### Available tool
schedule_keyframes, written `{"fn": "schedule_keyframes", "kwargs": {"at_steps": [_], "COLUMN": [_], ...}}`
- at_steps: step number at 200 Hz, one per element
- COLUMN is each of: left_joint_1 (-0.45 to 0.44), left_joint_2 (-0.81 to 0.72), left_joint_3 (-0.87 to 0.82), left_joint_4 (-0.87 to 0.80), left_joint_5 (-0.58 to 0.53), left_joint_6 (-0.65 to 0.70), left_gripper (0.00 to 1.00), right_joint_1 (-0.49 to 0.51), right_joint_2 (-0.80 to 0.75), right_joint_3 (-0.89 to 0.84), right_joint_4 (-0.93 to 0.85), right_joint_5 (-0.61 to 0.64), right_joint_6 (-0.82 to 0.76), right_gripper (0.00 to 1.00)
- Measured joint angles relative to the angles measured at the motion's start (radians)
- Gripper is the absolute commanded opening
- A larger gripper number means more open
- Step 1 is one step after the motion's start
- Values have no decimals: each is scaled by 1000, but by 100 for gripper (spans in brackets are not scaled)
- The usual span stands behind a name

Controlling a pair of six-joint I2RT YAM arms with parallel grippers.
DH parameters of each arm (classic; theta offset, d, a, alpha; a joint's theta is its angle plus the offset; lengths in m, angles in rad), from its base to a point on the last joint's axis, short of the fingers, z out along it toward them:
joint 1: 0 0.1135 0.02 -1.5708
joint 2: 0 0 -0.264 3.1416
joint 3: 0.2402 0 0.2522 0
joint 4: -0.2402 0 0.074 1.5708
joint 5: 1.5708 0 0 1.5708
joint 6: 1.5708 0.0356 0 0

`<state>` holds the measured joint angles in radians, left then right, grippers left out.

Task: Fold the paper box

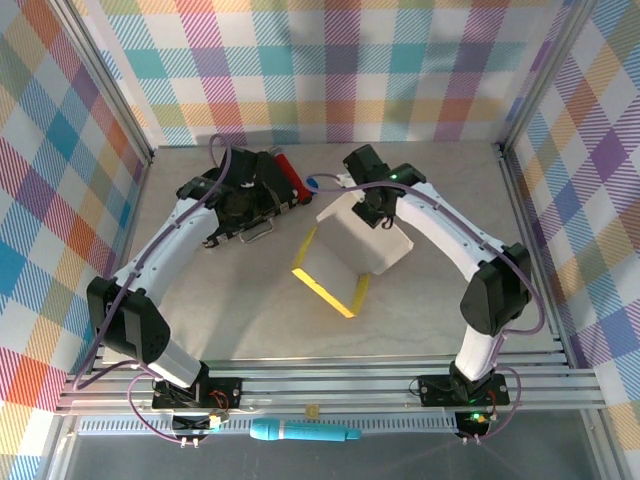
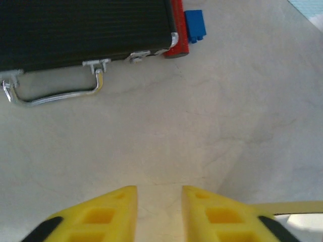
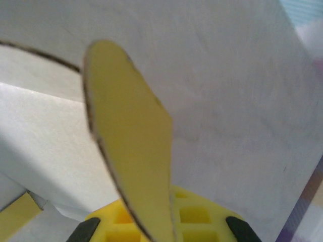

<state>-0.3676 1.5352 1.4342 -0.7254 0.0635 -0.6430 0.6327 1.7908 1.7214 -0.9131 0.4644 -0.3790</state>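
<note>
Holding paper box (image 1: 365,240) flap pinched in my right claw (image 3: 164,224) | my left claw (image 2: 159,199) slightly apart, over tabletop (image 2: 212,131) near black case (image 2: 75,30)

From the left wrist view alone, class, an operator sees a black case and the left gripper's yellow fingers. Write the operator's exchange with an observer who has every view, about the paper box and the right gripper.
Operator: Where does the paper box stand?
Observer: The paper box stands part-opened, to the right of the black case.
Operator: Is anything holding it?
Observer: Yes, the right gripper is shut on a yellow flap of the box, at its top.
</note>
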Motion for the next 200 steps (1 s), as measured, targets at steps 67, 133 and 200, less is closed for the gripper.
{"fn": "schedule_keyframes", "kwargs": {"at_steps": [67,133,200], "left_joint_1": [18,-71,-135], "left_joint_2": [-200,-197,-74], "left_joint_3": [-245,-259,-251], "left_joint_4": [369,530,606], "left_joint_5": [179,177,31], "left_joint_6": [397,769,927], "left_gripper": [41,52,51], "right_joint_1": [62,68,68], "right_joint_2": [56,59,58], "right_joint_3": [84,88,88], "right_joint_4": [143,157,155], "right_joint_5": [-34,-63,-83], "right_joint_6": [-191,-213,-210], "right_gripper": [0,0,0]}}
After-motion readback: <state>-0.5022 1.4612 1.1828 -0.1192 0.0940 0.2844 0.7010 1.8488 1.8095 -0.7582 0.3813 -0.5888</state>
